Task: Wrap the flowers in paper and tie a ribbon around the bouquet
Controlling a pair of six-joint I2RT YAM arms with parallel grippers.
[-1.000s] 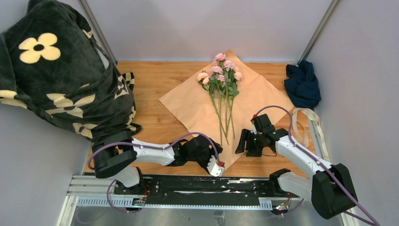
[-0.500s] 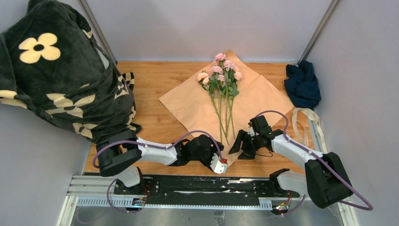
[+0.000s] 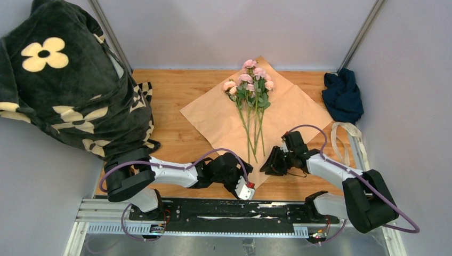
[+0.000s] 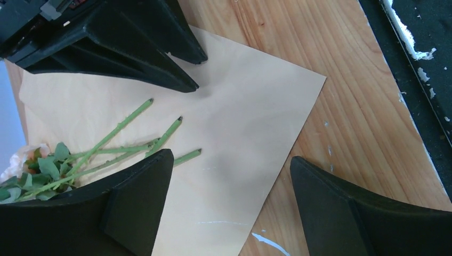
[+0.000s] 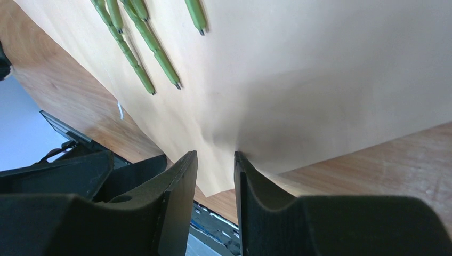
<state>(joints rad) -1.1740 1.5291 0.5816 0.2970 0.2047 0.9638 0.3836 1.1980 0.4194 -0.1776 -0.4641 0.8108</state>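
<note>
– Wrapping: which step is running?
– First fold, I judge. My right gripper (image 5: 211,154) is straddling the near edge of the paper (image 5: 320,80), jaws narrowly apart, not clamping. My left gripper (image 4: 232,160) is hovering wide open, empty. The flowers (image 3: 250,85) are lying mid-sheet.
– Next?
– Clamping, then carrying that edge over the stems (image 5: 160,58). Wood table (image 3: 170,90), grey walls (image 3: 240,26); the ribbon (image 3: 345,125) is lying rightward.

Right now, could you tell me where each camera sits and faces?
Top external: above, behind the bases, looking down at the table; both arms show.
Left wrist: on the left arm, facing the paper's near corner between the left gripper's open fingers.
Right wrist: on the right arm, facing that corner past the right gripper.
Shared: both wrist views show the flowers' stem ends.
</note>
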